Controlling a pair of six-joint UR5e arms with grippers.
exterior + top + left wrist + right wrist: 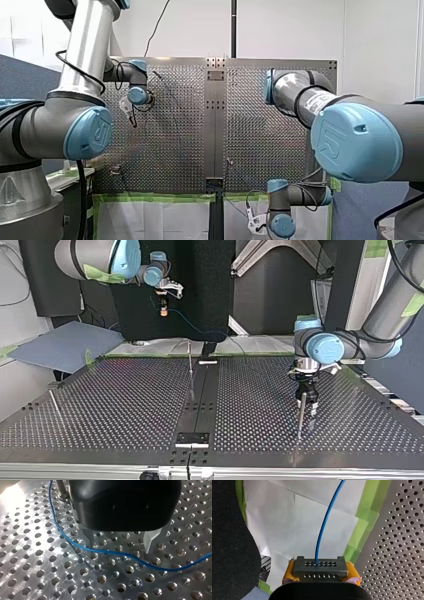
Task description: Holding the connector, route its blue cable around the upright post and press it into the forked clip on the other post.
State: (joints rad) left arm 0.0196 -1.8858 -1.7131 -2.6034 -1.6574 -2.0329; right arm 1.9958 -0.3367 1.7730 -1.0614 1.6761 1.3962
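Right gripper [320,577]: jaws clenched on the black connector [320,567], yellow pads [287,572] on both sides of it. The blue cable [324,527] exits the connector's hole face and runs straight ahead of the gripper, over white paper [294,517] edged with green tape [362,532]. In the top view this gripper [163,299] hangs in the air past the far edge of the worktop [125,405], at the view's left, with the connector [163,311] pointing down. The cable [192,325] droops from it toward the middle.

Left gripper [120,546]: jaws released, metal fingers [88,537] spread and low over the perforated worktop [30,555], nothing between them. The blue cable [120,553] lies crossways just ahead of the fingertips, then curves away toward a post [60,488] beside the gripper. I cannot tell whether it wraps that post. In the top view the left gripper [306,407] sits at the view's right, just behind a thin upright post [301,415]. A second thin post [190,360] stands near the middle. I cannot tell which one carries the forked clip.
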